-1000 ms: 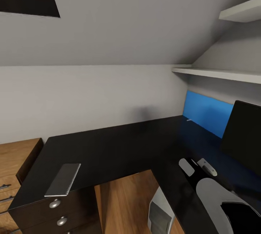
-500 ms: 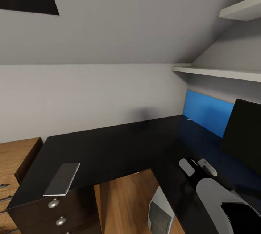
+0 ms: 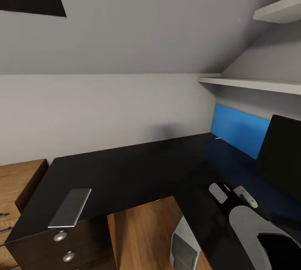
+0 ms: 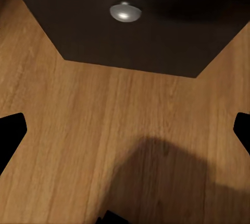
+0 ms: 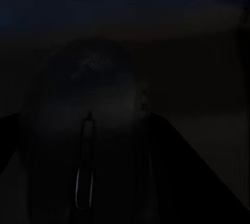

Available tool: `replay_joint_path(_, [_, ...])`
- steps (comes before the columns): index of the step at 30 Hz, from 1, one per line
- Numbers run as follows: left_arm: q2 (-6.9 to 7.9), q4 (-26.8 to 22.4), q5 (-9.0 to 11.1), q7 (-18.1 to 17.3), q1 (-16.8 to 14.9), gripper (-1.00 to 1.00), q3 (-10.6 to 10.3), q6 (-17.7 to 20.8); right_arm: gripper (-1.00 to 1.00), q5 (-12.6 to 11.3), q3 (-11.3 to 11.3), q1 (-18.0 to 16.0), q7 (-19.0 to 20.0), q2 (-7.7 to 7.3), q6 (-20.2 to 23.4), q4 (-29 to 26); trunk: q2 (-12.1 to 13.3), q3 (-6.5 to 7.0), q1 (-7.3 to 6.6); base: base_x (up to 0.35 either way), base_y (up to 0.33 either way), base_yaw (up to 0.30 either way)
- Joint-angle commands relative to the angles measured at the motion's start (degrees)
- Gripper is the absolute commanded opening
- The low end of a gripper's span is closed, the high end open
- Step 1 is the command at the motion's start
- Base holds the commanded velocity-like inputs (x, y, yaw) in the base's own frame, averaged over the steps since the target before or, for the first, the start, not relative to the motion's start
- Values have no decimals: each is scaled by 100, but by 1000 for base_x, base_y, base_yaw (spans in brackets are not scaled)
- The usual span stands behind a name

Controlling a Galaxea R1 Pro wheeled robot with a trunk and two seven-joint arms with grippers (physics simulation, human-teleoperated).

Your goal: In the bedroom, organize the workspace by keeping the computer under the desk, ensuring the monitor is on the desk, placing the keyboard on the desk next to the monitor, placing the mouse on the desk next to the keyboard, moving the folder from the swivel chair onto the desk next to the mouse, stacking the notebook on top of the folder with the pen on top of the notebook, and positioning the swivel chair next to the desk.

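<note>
One L-shaped desk (image 3: 138, 169) with a glossy black top takes up most of the head view, running along the grey wall and turning toward us on the right. We see the monitor (image 3: 281, 159) standing on that right wing near its back edge, its black screen dark. The computer (image 3: 184, 245) sits on the wood floor under the desk, just inside the inner corner. The notebook (image 3: 70, 207) lies flat at the left front corner of the desk, above the drawers (image 3: 62, 245), with its near edge about level with the desk's front edge. A thin pale stick, probably the pen (image 3: 218, 138), lies at the back edge of the right wing.

We judge the step in hand to be gathering the notebook for stacking. Since no folder shows on the desk, it would be best to place the folder first. For the notebook, we would come in low from the front edge, slip one finger under the cover and keep it level.

The right gripper (image 3: 230, 193) hovers over the front part of the right wing, its two pale fingers (image 3: 217, 192) spread with nothing between them. We cannot tell if it touches the top. Its wrist view is nearly black, showing faint reflections.

The left gripper (image 4: 125, 130) hangs low over the floor (image 4: 78, 130), facing a drawer knob (image 4: 125, 11). Its dark fingertips (image 4: 10, 135) are spread wide and hold nothing.
</note>
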Motion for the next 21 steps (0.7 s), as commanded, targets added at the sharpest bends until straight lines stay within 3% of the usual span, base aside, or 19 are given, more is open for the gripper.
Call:
replay_joint_path(1, [5,-2,22,44,-3,100,-48,-16,-100,-48,-1,-3,-28,-1,-49,-9,-4,-7,0,0,0,0])
replay_joint_path(4, [11,-2,20,67,-1,100,-43,-17,-100,-50,0,-3,-91,-4,-72,-13,-4,-7,0,0,0,0])
replay_joint_path(11, [3,-2,17,85,-1,100,-34,-22,-100,-52,-313,-3,-104,-81,-523,123,-4,-7,0,0,0,0])
replay_joint_path(15, [6,-10,17,86,-3,100,-28,-29,-100,-65,-348,-3,-102,-87,-878,372,-4,-7,0,0,0,0])
replay_joint_path(21, [4,-19,17,86,-1,100,-36,-31,-100,-72,-346,-3,-79,-45,-960,431,-4,-7,0,0,0,0])
